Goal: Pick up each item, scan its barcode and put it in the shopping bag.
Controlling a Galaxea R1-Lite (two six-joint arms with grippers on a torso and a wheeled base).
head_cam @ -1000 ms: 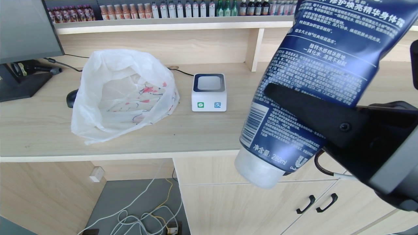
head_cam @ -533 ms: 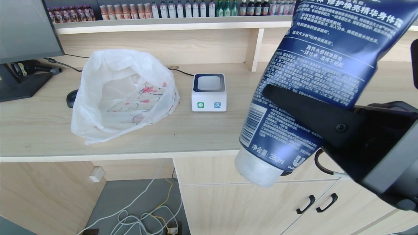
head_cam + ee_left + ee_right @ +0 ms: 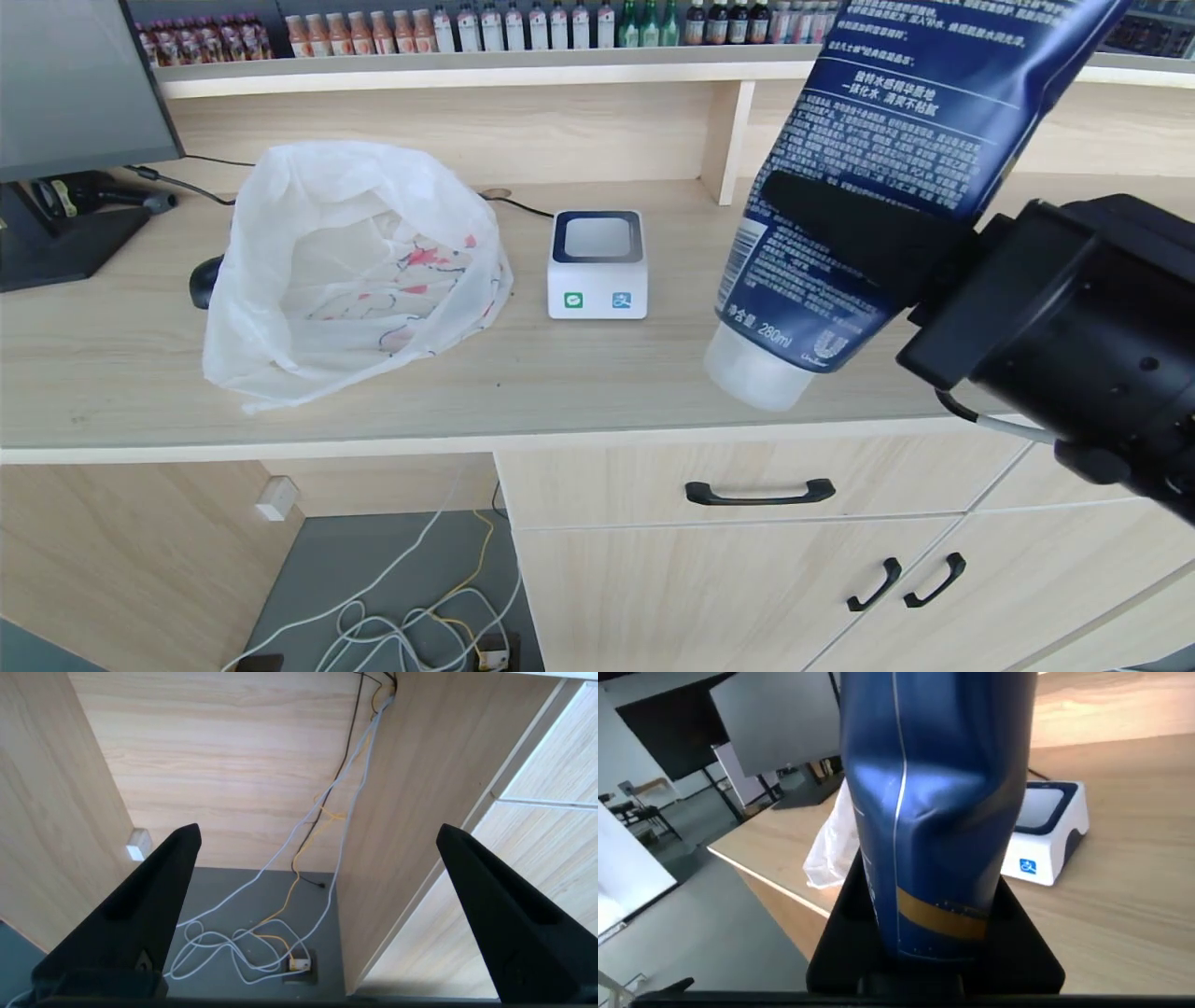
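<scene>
Head view crops the blue tube (image 3: 920, 112) gripped by the right claw (image 3: 822, 233).

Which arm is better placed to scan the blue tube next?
Right. The right gripper clamps the blue tube above the counter, close to the scanner. The left gripper hangs open and empty below counter level, over the floor cables.
</scene>
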